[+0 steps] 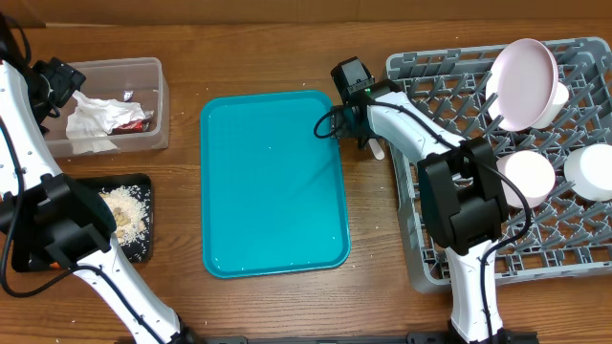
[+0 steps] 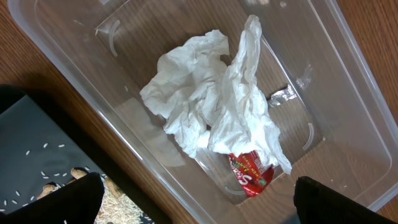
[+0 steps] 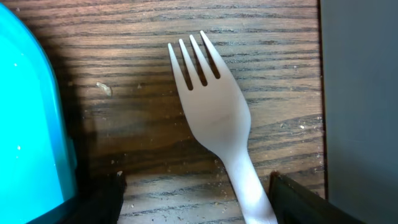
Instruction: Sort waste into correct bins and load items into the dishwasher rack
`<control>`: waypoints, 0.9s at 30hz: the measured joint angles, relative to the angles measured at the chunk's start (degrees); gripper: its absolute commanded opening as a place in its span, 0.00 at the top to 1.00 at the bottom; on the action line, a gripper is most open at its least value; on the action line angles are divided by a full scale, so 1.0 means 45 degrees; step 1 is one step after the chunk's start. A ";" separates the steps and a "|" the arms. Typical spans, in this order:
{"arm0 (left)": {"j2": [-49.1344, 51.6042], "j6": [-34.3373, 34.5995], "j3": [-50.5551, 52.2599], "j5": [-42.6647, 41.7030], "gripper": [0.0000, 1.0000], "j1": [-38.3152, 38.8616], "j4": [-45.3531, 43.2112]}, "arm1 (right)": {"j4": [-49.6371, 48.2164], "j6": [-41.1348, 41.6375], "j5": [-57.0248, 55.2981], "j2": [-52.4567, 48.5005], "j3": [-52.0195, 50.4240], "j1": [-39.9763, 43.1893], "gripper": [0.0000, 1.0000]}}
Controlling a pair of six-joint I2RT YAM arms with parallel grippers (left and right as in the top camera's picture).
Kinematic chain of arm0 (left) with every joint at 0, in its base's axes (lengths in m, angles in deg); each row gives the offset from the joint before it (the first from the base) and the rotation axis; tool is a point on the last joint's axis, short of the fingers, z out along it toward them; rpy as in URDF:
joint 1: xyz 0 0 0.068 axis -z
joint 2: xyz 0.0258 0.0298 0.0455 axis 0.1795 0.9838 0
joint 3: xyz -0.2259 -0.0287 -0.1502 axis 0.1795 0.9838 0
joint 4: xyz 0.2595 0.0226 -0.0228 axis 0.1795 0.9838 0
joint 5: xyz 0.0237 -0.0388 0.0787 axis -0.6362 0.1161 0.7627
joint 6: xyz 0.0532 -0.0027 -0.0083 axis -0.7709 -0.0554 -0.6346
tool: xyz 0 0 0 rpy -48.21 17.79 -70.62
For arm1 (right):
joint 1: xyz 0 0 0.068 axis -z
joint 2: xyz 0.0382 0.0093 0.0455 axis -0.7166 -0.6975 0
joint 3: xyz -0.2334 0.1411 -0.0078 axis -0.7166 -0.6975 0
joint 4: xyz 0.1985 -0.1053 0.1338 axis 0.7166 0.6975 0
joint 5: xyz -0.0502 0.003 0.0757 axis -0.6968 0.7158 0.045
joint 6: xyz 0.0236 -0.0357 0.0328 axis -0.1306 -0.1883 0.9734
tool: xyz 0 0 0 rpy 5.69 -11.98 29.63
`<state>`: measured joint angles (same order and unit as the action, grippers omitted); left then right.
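The rack (image 1: 564, 250) fills the right side of the tabletop (image 3: 124, 50), and the bare teal tray (image 1: 273, 182) lies in the middle. At far left is the clear tub (image 1: 159, 105), with the black tray (image 1: 141, 241) of beige scraps (image 1: 122, 205) in front of it. A plate (image 1: 524, 81) leans upright in the rack, near two bowls (image 1: 529, 177) (image 1: 593, 172).

Crumpled napkins (image 2: 211, 106) sit in the tub. The left gripper (image 2: 199, 190) hangs over them, its fingers wide apart and empty.

The fork (image 3: 214, 118) lies flat on the tabletop, in the strip between the teal tray and the rack wall. Its tines point away from the right wrist camera. It looks light, thin and stiff, and being smooth plastic it is likely to slip or skate on the wood. The narrow handle is the best place to pinch it, close to the neck.

The right gripper (image 3: 196, 190) straddles that handle with its fingers spread wide. The handle lies nearer the rack-side finger, and neither finger clamps it.
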<state>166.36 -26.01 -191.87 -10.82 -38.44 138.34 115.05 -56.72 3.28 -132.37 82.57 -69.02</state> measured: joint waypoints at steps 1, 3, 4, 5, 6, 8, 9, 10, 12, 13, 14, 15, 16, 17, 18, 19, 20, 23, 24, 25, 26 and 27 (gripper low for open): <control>0.0000 0.0000 0.0000 0.0000 0.00 0.0000 0.0000 | 0.0049 -0.0039 -0.0049 0.0000 0.0019 -0.0010 0.39; 0.0000 0.0000 0.0000 0.0000 0.00 0.0000 0.0000 | 0.0359 -0.0287 -0.0369 0.0000 0.0087 -0.0049 0.45; 0.0000 0.0000 0.0000 0.0000 0.00 0.0000 -0.0005 | 0.0534 -0.0403 -0.0559 0.0010 0.0107 -0.0092 0.46; 0.0000 0.0000 0.0000 0.0005 0.00 0.0000 -0.0005 | 0.0680 -0.0515 -0.0709 0.0019 0.0117 -0.0121 0.47; 0.0000 0.0000 0.0000 0.0000 0.00 0.0000 0.0000 | 0.0758 -0.0636 -0.0821 0.0024 0.0121 -0.0146 0.47; 0.0000 0.0000 0.0000 0.0000 0.00 0.0000 0.0000 | 0.0801 -0.0845 -0.0894 0.0024 0.0126 -0.0155 0.50; 0.0000 0.0000 0.0000 0.0005 0.00 0.0000 0.0000 | 0.0806 -0.0937 -0.0903 0.0029 0.0126 -0.0160 0.52; 0.0000 0.0000 0.0000 0.0000 0.00 0.0000 0.0000 | 0.0811 -0.1015 -0.0899 0.0029 0.0126 -0.0160 0.54; 0.0000 0.0000 0.0000 0.0000 0.00 0.0000 0.0000 | 0.0792 -0.1093 -0.0879 0.0044 0.0078 -0.0165 0.58; 0.0000 0.0000 0.0000 0.0000 0.00 0.0000 0.0000 | 0.0719 -0.1122 -0.0850 0.0078 -0.0005 -0.0170 0.58; 0.0000 0.0000 0.0000 0.0000 0.00 0.0000 0.0000 | 0.0670 -0.1137 -0.0826 0.0112 -0.0083 -0.0170 0.60; 0.0000 0.0000 0.0000 0.0000 0.00 0.0000 0.0000 | 0.0627 -0.1166 -0.0826 0.0155 -0.0165 -0.0165 0.62; 0.0000 0.0000 0.0000 0.0000 0.00 0.0000 0.0000 | 0.0602 -0.1171 -0.0806 0.0214 -0.0267 -0.0165 0.63; 0.0000 0.0000 0.0000 0.0005 0.00 0.0000 -0.0005 | 0.0631 -0.1214 -0.0772 0.0267 -0.0350 -0.0165 0.66; 0.0000 0.0000 0.0000 0.0000 0.00 0.0000 0.0000 | 0.0685 -0.1229 -0.0729 0.0291 -0.0389 -0.0165 0.68; 0.0000 0.0000 0.0000 0.0005 0.00 0.0000 0.0000 | 0.0714 -0.1248 -0.0685 0.0311 -0.0403 -0.0165 0.70; 0.0000 0.0000 0.0000 0.0000 0.00 0.0000 0.0000 | 0.0777 -0.1282 -0.0588 0.0321 -0.0413 -0.0165 0.73; 0.0000 0.0000 0.0000 0.0000 0.00 0.0000 0.0000 | 0.0952 -0.1326 -0.0491 0.0345 -0.0432 -0.0165 0.82; 0.0000 0.0000 0.0000 0.0000 0.00 0.0000 -0.0005 | 0.1035 -0.1345 -0.0476 0.0359 -0.0442 -0.0165 0.85; 0.0000 0.0000 0.0000 0.0000 0.00 0.0000 0.0000 | 0.1107 -0.1365 -0.0457 0.0364 -0.0447 -0.0165 0.86; 0.0000 0.0000 0.0000 0.0005 0.00 0.0000 0.0000 | 0.1127 -0.1394 -0.0442 0.0369 -0.0447 -0.0165 0.88; 0.0000 0.0000 0.0000 0.0000 0.00 0.0000 0.0000 | 0.1161 -0.1370 -0.0437 0.0374 -0.0447 -0.0165 0.89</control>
<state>166.36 -26.01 -191.87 -10.82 -38.44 138.34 120.27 -62.88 1.31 -130.69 80.56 -69.76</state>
